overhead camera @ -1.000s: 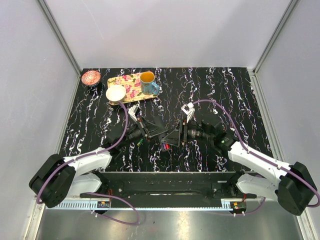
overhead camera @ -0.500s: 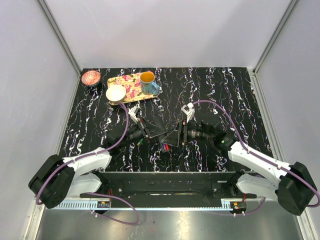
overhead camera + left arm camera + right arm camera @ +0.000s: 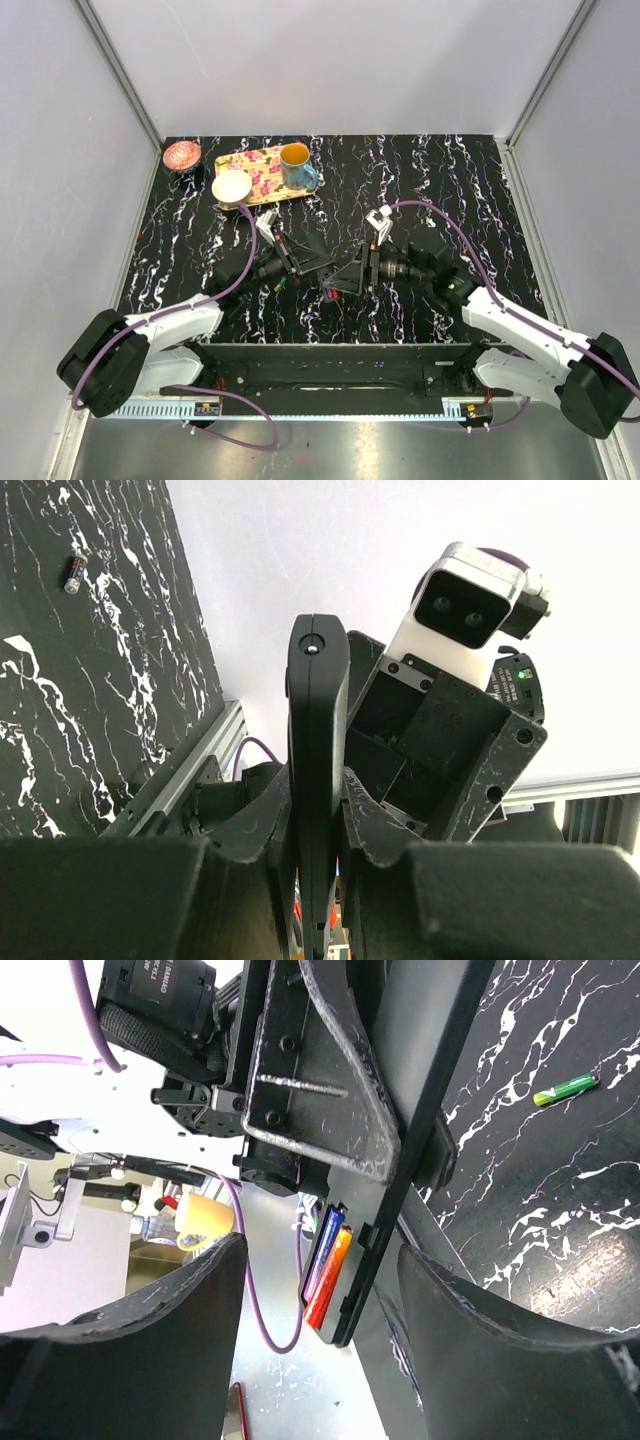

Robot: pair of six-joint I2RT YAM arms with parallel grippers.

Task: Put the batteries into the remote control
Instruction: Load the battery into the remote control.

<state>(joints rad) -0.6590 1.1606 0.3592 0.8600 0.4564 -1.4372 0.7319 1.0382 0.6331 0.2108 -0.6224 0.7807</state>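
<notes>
My left gripper (image 3: 318, 790) is shut on the remote control (image 3: 318, 700), a flat black slab held on edge above the table's middle (image 3: 335, 275). In the right wrist view its recess holds two batteries side by side, a blue-purple one (image 3: 325, 1245) and an orange-red one (image 3: 333, 1278). My right gripper (image 3: 322, 1260) stands open around the remote's recess end, with no finger touching it. A green battery (image 3: 566, 1088) lies loose on the black marbled table (image 3: 281, 284). The left wrist view also shows a loose battery (image 3: 73, 575) on the table.
At the back left stands a floral yellow tray (image 3: 255, 160) with a blue mug (image 3: 296, 166) on it. A white cup (image 3: 231, 187) sits at its near corner, and a pink bowl (image 3: 182, 155) is in the far left corner. Grey walls enclose the table.
My right gripper's jaws have widened and it has drawn back slightly to the right. The left gripper and the remote have hardly moved.
</notes>
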